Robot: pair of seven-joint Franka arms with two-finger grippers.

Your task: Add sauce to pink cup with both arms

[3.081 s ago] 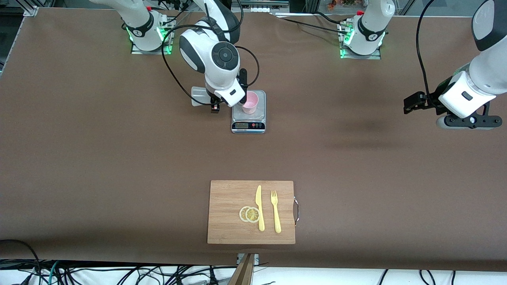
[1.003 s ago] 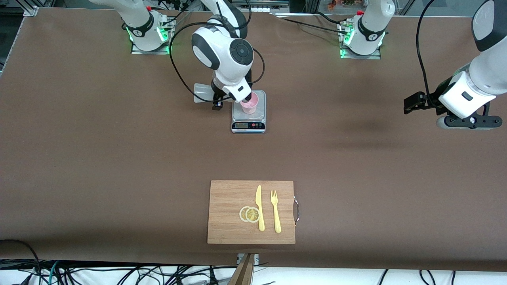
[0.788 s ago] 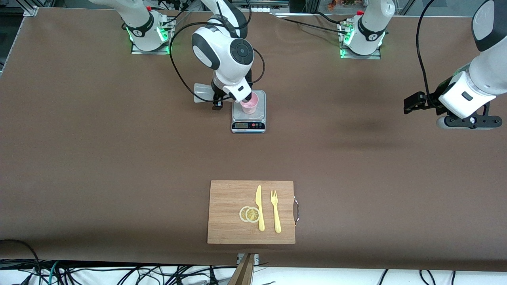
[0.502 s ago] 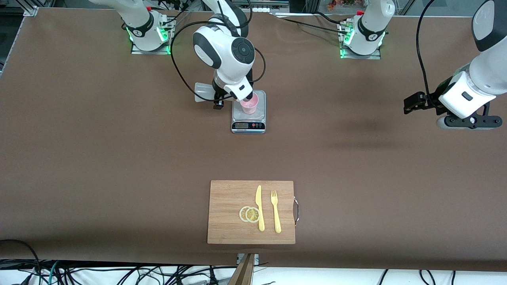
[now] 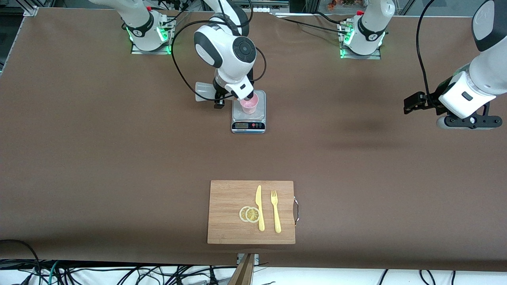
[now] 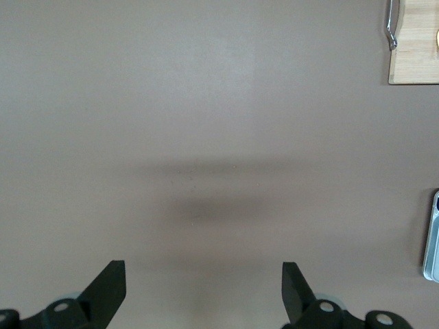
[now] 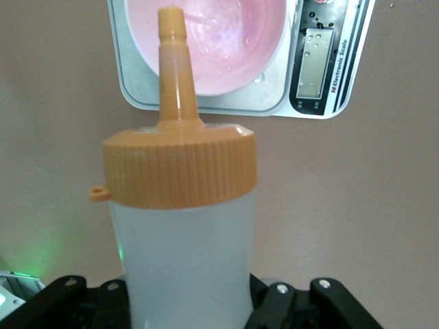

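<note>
The pink cup stands on the grey scale near the right arm's base and holds pinkish liquid. My right gripper is shut on the sauce, a whitish bottle with an orange cap. The bottle is tilted, and its nozzle tip hangs over the cup's mouth. In the front view the right arm's wrist hides only the bottle's nozzle end. My left gripper waits open above bare table at the left arm's end, nothing between its fingers.
A wooden cutting board lies near the front camera's edge, carrying two lemon slices, a yellow knife and a yellow fork. A corner of the board shows in the left wrist view.
The right arm has swung its wrist over the cup and crept slightly toward the left arm's end of the table. The left arm has not moved.
</note>
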